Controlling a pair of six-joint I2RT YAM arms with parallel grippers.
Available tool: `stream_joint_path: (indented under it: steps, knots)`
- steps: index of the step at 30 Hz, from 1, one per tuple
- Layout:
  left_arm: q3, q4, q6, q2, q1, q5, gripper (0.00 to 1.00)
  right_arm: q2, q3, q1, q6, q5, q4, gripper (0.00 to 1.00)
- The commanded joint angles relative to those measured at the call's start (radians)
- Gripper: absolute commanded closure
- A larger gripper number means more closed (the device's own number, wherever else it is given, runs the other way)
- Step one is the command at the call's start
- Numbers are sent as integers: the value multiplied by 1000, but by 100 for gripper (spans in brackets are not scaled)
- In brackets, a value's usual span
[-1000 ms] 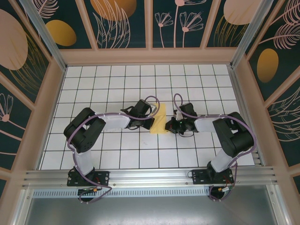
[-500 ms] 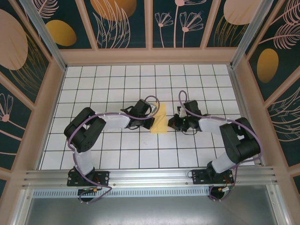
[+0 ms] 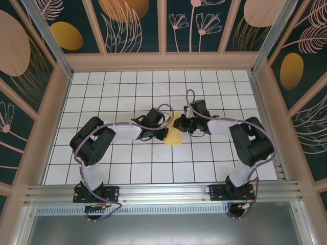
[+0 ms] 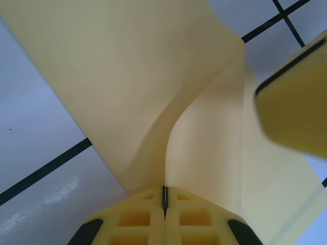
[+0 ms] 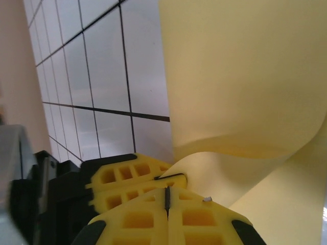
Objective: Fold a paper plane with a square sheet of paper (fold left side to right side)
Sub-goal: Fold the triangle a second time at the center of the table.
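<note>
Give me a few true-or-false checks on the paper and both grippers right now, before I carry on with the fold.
1. The left gripper has its jaws shut on the yellow paper. True.
2. The yellow paper lies completely flat on the table. False: part of it curves up off the surface.
3. The right gripper is parked at the table's right edge. False: it is at the paper, close to the left gripper.
4. The right gripper's jaws are closed. True.

White grid-tiled table [image 3: 102,92], folded yellow sheet of paper [image 3: 173,137] near its middle, seemingly partly lifted off it
</note>
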Motion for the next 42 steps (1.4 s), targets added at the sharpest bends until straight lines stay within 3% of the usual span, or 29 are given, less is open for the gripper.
stream_joint_path:
  steps: [1,34,42]
  knots:
    - [-7,-9,10,33,4,7,100,44,31,15,10,-10,21,98]
    - [33,-63,15,0,5,-73,100,152,-7,13,-66,113,-130,98]
    - [44,-125,-7,-155,4,-107,72,154,-17,11,-66,115,-126,98]
